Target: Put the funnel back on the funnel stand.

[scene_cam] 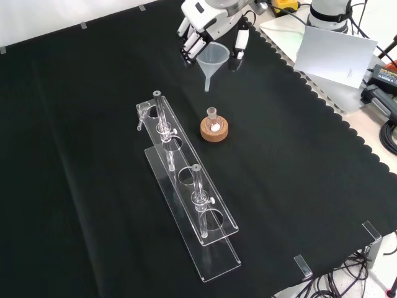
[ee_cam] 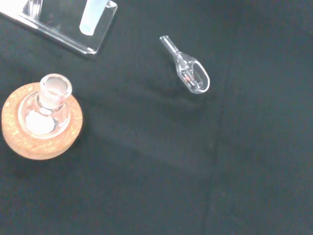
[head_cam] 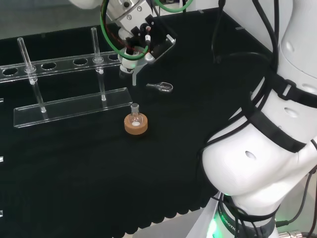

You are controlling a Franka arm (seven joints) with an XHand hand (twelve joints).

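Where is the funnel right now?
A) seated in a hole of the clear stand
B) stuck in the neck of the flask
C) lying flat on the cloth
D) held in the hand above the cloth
D: in the front view the hand has its fingers round the funnel, spout down and clear of the cloth, beyond the flask on its cork ring and off the funnel stand.

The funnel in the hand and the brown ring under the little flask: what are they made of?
The translucent cone-shaped funnel looks like frosted plastic, possibly glass: milky, matte walls. The tan round ring looks like cork: speckled, grainy, dull surface. The small flask on it seems clear, glossy glass.
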